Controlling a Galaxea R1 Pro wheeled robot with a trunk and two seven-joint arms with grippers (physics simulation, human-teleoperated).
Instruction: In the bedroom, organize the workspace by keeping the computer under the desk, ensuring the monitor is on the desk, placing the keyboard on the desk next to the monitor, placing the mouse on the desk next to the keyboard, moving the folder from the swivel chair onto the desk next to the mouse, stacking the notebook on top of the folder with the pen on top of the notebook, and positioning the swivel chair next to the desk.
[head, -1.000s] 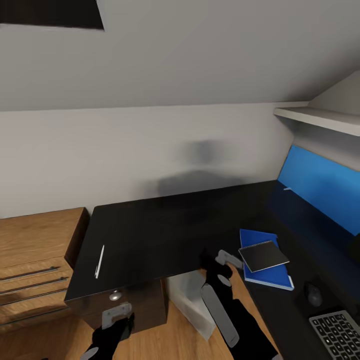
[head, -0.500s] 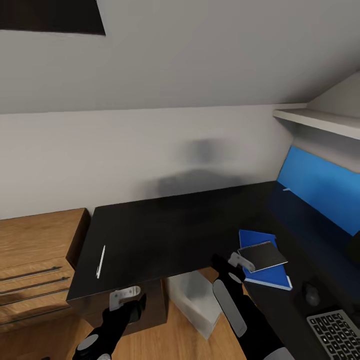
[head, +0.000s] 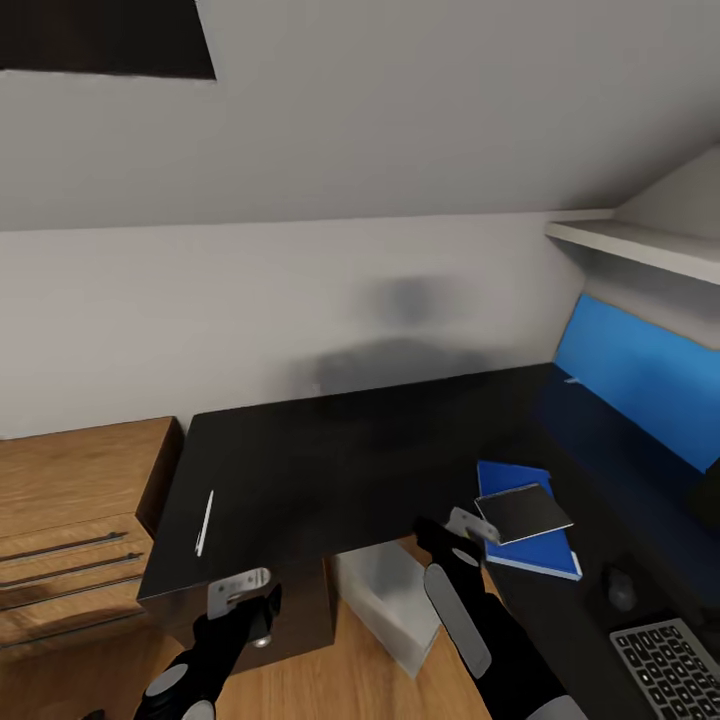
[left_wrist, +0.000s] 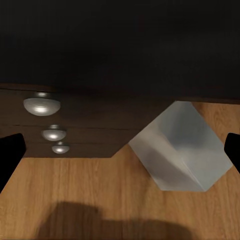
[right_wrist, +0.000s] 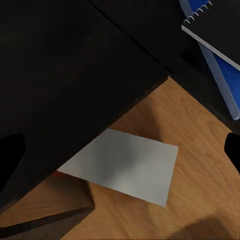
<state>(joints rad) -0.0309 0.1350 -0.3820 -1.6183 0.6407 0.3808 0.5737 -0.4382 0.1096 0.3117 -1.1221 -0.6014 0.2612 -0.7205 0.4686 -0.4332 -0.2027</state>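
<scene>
Since the earlier frame the right pincer (head: 470, 527) has drawn back slightly from the notebook (head: 523, 512); left pincer (head: 238, 592) shifted left. Both pincers spread, empty. Notebook atop folder (head: 530, 546); pen (head: 204, 522) at worktop (head: 350, 450) left edge; computer (head: 385, 600) underneath.

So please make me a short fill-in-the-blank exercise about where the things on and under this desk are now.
1. The notebook lies on top of the blue ____.
2. The white pen lies on the desk, near the edge beside the ____ cabinet.
3. The pale computer stands ____ the desk.
4. The keyboard lies near the dark ____.

Missing words: folder; wooden; under; mouse
</scene>
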